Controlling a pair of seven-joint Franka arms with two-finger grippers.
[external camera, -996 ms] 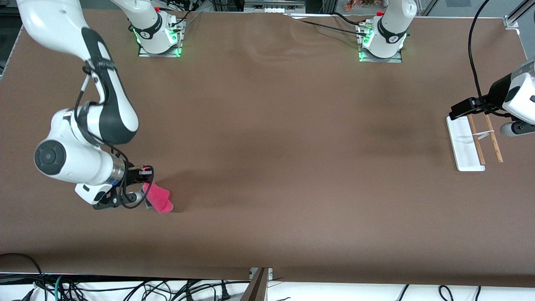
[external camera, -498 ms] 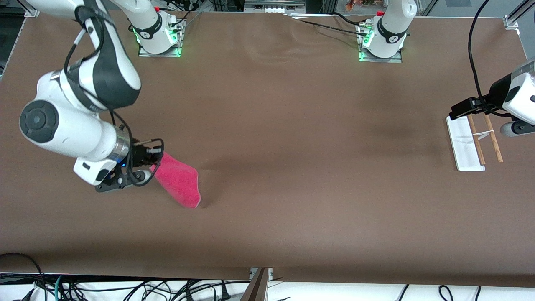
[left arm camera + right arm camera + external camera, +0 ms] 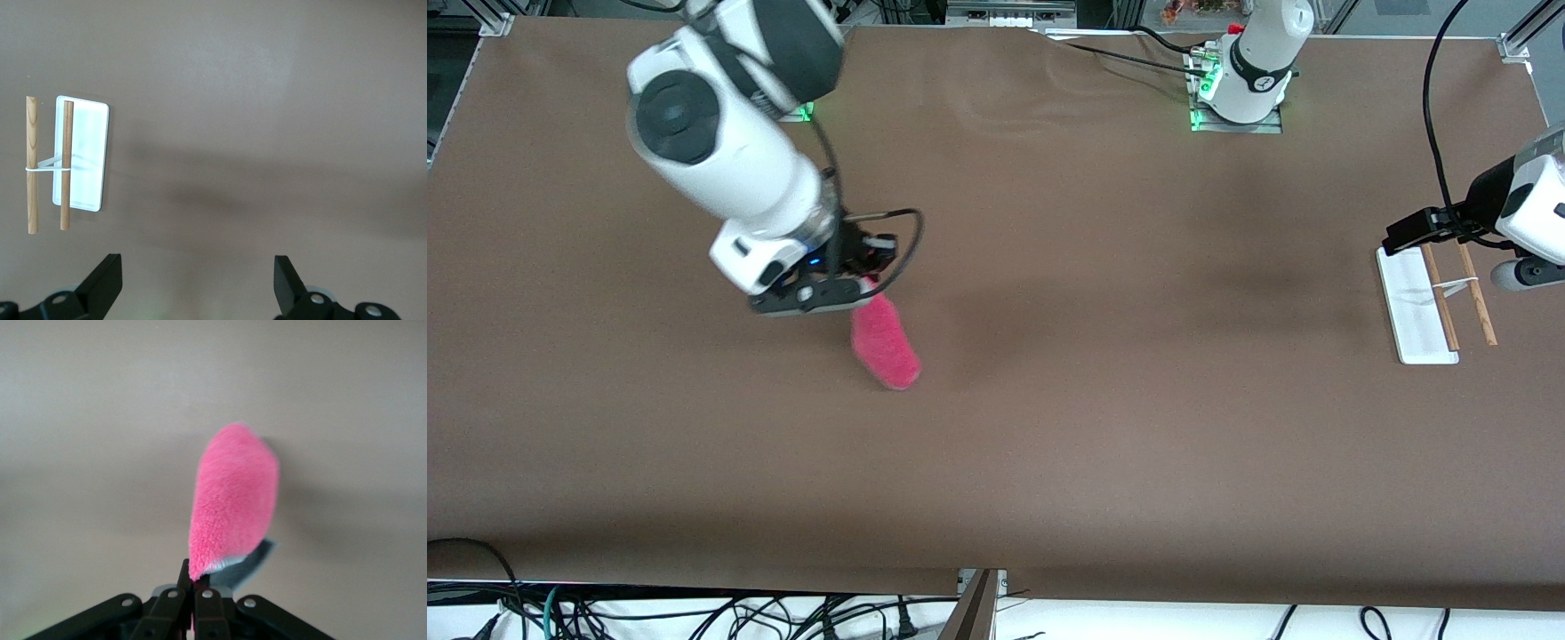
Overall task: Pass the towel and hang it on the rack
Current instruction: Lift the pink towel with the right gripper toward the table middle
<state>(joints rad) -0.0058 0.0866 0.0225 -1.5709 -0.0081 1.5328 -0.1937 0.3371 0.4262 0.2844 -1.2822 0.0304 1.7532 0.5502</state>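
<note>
Our right gripper [image 3: 864, 283] is pinched tight on one corner of the small fluffy pink towel [image 3: 884, 340], which dangles over the brown table [image 3: 1049, 444]. Our left gripper [image 3: 197, 283] waits spread wide above the white-based, wooden-rod rack [image 3: 1436, 302]. With so thin a pinch, the towel may slip free.

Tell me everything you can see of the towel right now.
The towel is a small, bright pink, fluffy cloth with a grey trim patch at the held end. The right gripper is shut on that end, and the towel hangs from it in the air over the table toward the right arm's end. It droops as one narrow folded flap, free end rounded. Only the gripper's fingers touch it; it is nowhere near the rack.
</note>
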